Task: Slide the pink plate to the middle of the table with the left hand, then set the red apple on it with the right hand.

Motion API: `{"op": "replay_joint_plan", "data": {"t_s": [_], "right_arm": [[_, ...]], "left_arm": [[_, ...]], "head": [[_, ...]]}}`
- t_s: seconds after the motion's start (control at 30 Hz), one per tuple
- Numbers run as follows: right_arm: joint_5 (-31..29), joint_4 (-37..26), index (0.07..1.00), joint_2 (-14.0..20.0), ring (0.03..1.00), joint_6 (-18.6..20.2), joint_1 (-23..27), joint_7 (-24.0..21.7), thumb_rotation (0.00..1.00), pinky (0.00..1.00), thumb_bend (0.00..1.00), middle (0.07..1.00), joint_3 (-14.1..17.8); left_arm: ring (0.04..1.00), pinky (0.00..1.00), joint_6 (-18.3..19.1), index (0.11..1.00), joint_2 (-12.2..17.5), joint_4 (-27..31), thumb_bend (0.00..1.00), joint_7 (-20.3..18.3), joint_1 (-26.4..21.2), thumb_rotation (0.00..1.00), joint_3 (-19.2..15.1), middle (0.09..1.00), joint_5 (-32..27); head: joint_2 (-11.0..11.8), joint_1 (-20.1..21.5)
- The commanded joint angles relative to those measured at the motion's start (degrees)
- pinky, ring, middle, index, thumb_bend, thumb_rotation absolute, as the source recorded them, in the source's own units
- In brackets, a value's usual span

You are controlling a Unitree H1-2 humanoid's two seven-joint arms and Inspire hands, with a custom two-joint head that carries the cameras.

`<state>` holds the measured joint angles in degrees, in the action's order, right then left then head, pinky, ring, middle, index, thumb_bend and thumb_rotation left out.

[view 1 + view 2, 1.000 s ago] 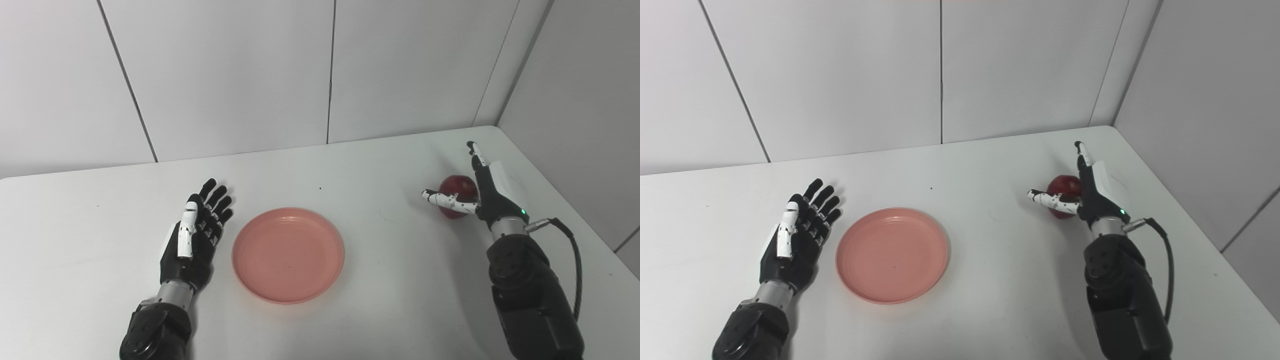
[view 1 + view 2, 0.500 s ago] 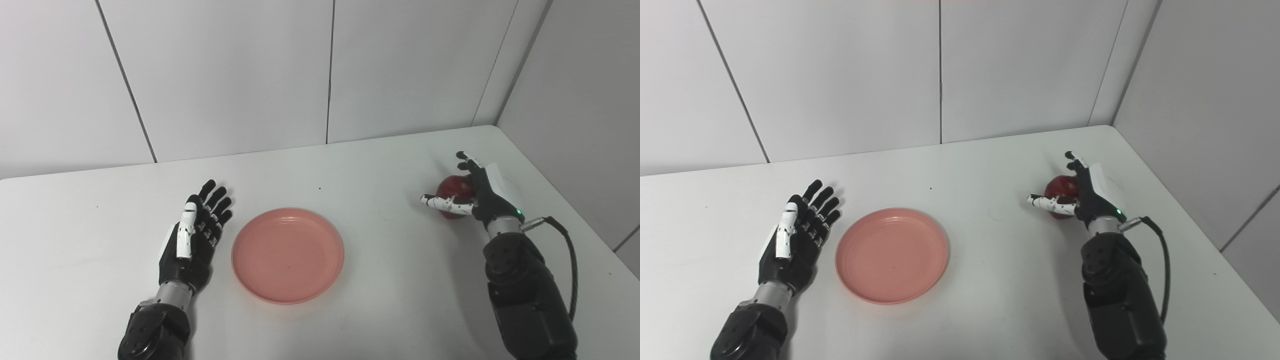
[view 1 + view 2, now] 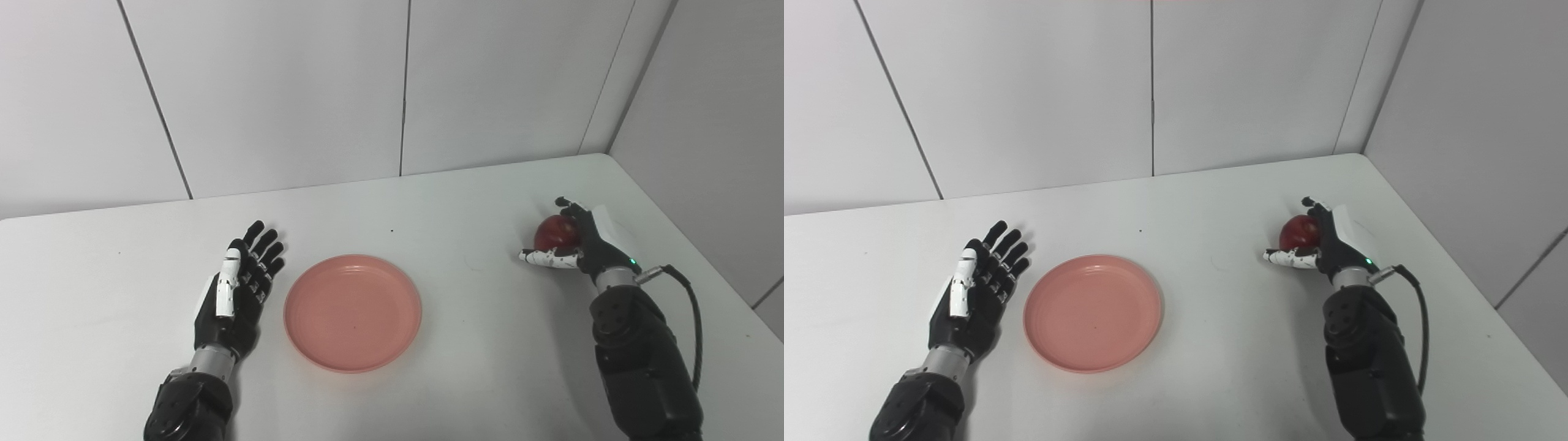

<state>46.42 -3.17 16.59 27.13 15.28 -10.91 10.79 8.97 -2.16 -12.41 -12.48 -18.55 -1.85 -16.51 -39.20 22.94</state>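
Observation:
The pink plate [image 3: 353, 312] lies flat near the middle of the white table [image 3: 429, 202], with nothing on it. My left hand [image 3: 239, 291] rests just left of the plate, fingers straight and apart, holding nothing and a small gap from the rim. At the right side my right hand [image 3: 579, 242] is wrapped around the red apple [image 3: 555, 233]: the fingers curl over its far side and the white thumb lies under its near side. The apple's top and left face show between them [image 3: 1297, 231].
The table's right edge [image 3: 692, 245] runs close beside the right hand, with a grey wall beyond. White wall panels [image 3: 404, 92] stand behind the table's far edge. A black cable [image 3: 689, 306] loops from the right wrist.
The right hand's fingers went from raised and straight to curled over the apple, closing on it. The apple sits a little higher in the hand. The left hand and the plate have not moved.

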Motion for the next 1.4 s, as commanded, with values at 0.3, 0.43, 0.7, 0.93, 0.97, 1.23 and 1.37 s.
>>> {"op": "replay_joint_plan", "data": {"t_s": [0.3, 0.43, 0.7, 0.93, 0.97, 1.23, 1.37], "right_arm": [[3.01, -0.41, 0.745, 1.97, 0.69, -0.22, 2.04, -0.2, 0.16, 0.6, 0.91, 0.737, -0.18], [1.67, -0.41, 0.652, 2.79, 0.597, -0.32, 1.76, 1.33, 0.12, 0.52, 0.85, 0.648, -1.01], [-2.55, -0.41, 0.488, 3.95, 0.454, -1.07, 1.2, 4.96, 0.13, 0.39, 0.52, 0.499, -2.27], [-5.63, -1.88, 0.486, 2.96, 0.453, -0.36, 1.14, 6.85, 0.13, 0.41, 0.51, 0.497, -1.39], [-6.23, -2.24, 0.486, 2.9, 0.453, -0.39, 1.09, 7.1, 0.13, 0.4, 0.51, 0.497, -1.27], [-8.04, -6.87, 0.486, 2.78, 0.425, -0.63, 1.14, 7.93, 0.13, 0.37, 0.51, 0.484, -0.81], [-7.79, -9.74, 0.486, 3.33, 0.427, -0.44, 1.39, 7.09, 0.13, 0.37, 0.51, 0.483, -1.74]], "left_arm": [[0.937, 0.96, 1.44, 0.915, 0.18, 0.15, 0.36, 0.27, 0.73, 1.0, -0.08, 0.933, -0.16], [0.935, 0.96, 1.49, 0.915, 0.15, 0.22, 0.36, 0.4, 0.76, 1.0, -0.02, 0.931, 0.01], [0.938, 0.96, 1.69, 0.92, 0.09, 0.41, 0.37, 0.54, 0.81, 1.0, 0.09, 0.934, 0.18], [0.935, 0.95, 1.49, 0.919, -0.08, 0.23, 0.38, 0.9, 0.83, 1.0, 0.16, 0.932, 0.54], [0.936, 0.95, 1.5, 0.921, -0.11, 0.28, 0.38, 0.92, 0.85, 1.0, 0.18, 0.933, 0.55], [0.933, 0.95, 1.28, 0.917, -0.39, 0.29, 0.39, 1.42, 0.92, 1.0, 0.42, 0.929, 0.73], [0.934, 0.95, 1.27, 0.918, -0.62, 0.19, 0.39, 1.62, 0.9, 1.0, 0.5, 0.931, 0.81]], "head": [[-0.13, -0.18], [-0.19, -0.22], [-0.35, -0.46], [-0.29, -0.89], [-0.29, -0.89], [-0.19, -1.72], [-0.06, -2.29]]}}
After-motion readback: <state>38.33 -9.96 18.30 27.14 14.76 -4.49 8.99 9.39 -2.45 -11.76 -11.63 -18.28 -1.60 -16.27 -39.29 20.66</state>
